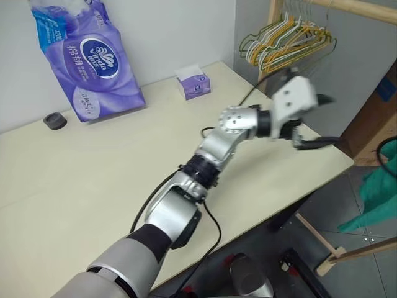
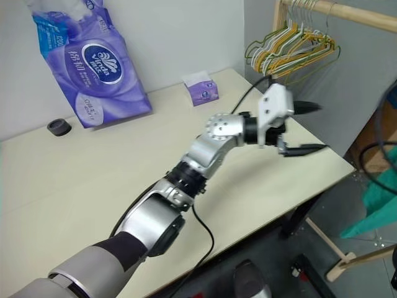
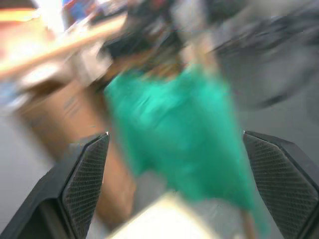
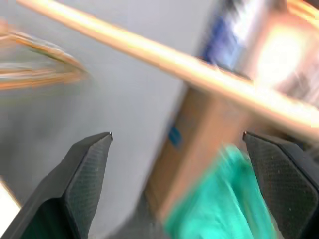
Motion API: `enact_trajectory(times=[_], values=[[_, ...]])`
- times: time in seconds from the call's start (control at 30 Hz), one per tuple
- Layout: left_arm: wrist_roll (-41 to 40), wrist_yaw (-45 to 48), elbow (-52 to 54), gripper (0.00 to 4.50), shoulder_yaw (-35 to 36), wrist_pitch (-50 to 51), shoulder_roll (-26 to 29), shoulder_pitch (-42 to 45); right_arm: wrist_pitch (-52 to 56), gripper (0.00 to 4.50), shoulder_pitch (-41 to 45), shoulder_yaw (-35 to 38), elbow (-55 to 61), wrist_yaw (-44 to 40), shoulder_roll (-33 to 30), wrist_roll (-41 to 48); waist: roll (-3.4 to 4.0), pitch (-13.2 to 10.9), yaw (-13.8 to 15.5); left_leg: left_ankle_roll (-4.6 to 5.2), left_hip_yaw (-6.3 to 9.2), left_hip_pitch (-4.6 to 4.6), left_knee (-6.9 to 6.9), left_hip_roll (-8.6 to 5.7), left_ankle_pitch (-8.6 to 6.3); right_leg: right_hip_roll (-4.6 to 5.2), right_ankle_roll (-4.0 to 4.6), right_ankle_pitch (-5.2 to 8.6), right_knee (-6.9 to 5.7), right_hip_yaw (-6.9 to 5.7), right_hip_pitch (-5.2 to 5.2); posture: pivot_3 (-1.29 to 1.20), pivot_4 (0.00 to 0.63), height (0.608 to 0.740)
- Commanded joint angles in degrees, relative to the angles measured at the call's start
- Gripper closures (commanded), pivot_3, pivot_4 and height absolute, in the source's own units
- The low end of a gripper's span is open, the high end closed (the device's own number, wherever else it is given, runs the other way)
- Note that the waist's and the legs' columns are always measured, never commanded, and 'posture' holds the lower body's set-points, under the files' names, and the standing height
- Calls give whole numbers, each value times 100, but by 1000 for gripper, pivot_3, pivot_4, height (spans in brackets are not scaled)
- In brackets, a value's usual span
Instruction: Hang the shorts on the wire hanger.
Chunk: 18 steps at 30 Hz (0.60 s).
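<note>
Both grippers wide open, empty: left gripper [image 1: 313, 121], right gripper [image 4: 177, 186]. Shorts [image 1: 378, 192] hang off-table; a hasty reach could miss or snag the bunched hangers [image 1: 288, 37].

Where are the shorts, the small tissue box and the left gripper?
shorts [image 3: 179, 144], left wrist view, middle of the teal cloth
small tissue box [image 1: 194, 85], left eye view, its purple front
left gripper [image 2: 307, 127], right eye view, between its black fingertips
</note>
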<state>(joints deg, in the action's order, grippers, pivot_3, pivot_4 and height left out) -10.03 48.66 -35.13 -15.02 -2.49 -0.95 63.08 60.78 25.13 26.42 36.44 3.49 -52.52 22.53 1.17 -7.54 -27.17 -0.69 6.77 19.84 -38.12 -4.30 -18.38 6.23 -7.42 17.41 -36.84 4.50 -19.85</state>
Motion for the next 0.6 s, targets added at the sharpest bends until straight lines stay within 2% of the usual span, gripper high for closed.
enact_trajectory(times=[0.03, 0.13, 0.2, 0.33, 0.4, 0.47, 0.6], values=[[340, -1366, 1201, 0, 647, 903, 492, -838, -1572, 21, -593, -1101, 386, -499, 706, -315, -4, 20, 23, -1, 5, 4, -2, -1, 1, 0, 0, -1, -4, 2, -10, -420, 89, 740], [994, -2737, 2500, 0, 1137, 1648, 888, -2151, -3128, 21, -975, -2313, -327, -705, 1597, -951, -51, 82, 43, -3, 26, 5, 0, 5, 2, -10, 3, -2, -21, 3, -22, -353, 78, 740], [1230, -3356, 3210, 0, 1405, 2062, 975, -2884, -3951, 21, -1041, -2793, -948, -794, 1977, -1400, -66, 100, 147, -24, 24, 3, 3, 0, 14, -10, 8, -5, -36, 20, -36, -280, 67, 740], [1436, -4161, 4000, 0, 1881, 2012, 993, -4052, -4949, 21, -1058, -3172, -1901, -1236, 2622, -1506, -117, 128, 661, -29, 15, 22, -30, -19, 15, -3, 19, -13, -46, 55, -61, -240, 58, 740], [1663, -4692, 4126, 0, 2205, 2079, 993, -4705, -5156, 21, -1002, -3200, -2436, -1460, 3128, -1233, -146, 156, 929, -34, 28, 41, -44, -15, 17, -7, 38, -25, -48, 45, -78, -174, 45, 740], [1619, -5003, 4240, 0, 2573, 2168, 921, -5290, -5357, 21, -831, -3263, -3056, -1557, 3551, -1230, -150, 255, 1154, -48, 38, 64, -57, -9, 16, -21, 64, -40, -62, 42, -131, -148, 39, 740], [1475, -5108, 4408, 0, 2791, 2119, 910, -5601, -5510, 21, -471, -3211, -3834, -1702, 3985, -1280, -173, 303, 1620, -63, 38, 67, -71, -10, 18, -30, 73, -45, -96, 49, -158, -95, 25, 740]])
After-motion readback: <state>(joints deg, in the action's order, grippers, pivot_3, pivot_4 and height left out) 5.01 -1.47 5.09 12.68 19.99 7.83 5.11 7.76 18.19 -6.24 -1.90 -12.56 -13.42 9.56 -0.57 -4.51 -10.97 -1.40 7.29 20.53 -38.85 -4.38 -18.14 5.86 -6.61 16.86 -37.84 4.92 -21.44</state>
